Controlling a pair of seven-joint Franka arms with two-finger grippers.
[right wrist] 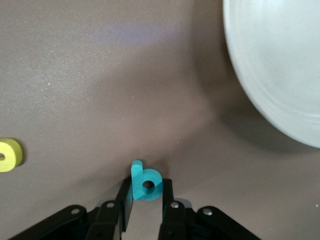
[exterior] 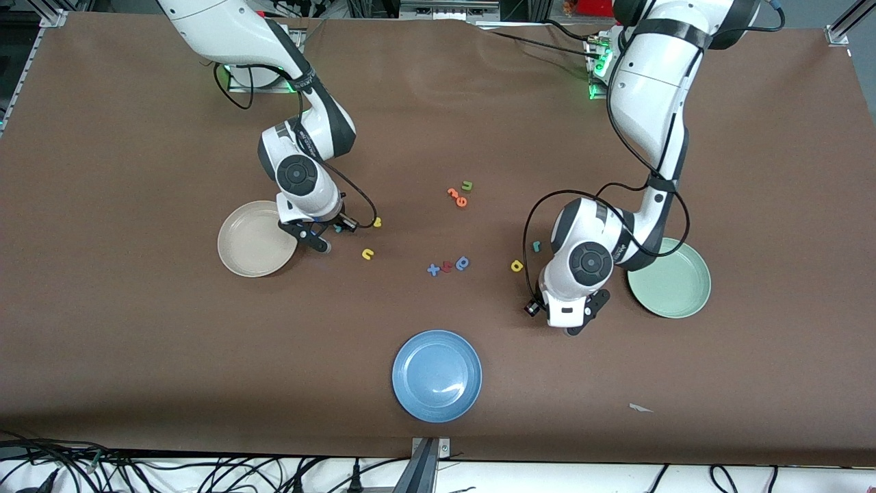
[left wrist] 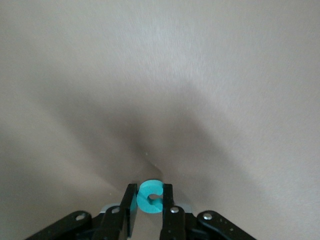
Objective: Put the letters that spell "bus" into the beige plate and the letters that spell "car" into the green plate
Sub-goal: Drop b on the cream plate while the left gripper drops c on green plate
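My right gripper [right wrist: 146, 187] is shut on the teal b [right wrist: 146, 183], low at the table beside the beige plate [right wrist: 280, 75]. From the front, that gripper [exterior: 319, 241] sits at the beige plate's [exterior: 250, 239] rim toward the table's middle. My left gripper [left wrist: 149, 194] is shut on the teal c [left wrist: 148, 196]; in the front view it [exterior: 578, 326] is down beside the green plate [exterior: 671, 279]. Loose on the table lie the yellow s [exterior: 376, 222], yellow u [exterior: 368, 254], yellow a [exterior: 517, 266] and teal r [exterior: 536, 246].
A blue plate [exterior: 436, 375] lies nearest the front camera at mid-table. Orange pieces [exterior: 457, 196] and a green u [exterior: 467, 185] lie together; a blue x [exterior: 433, 270], a red piece [exterior: 446, 266] and a darker blue looped letter [exterior: 463, 262] form a row. A yellow letter [right wrist: 9, 155] shows beside the right gripper.
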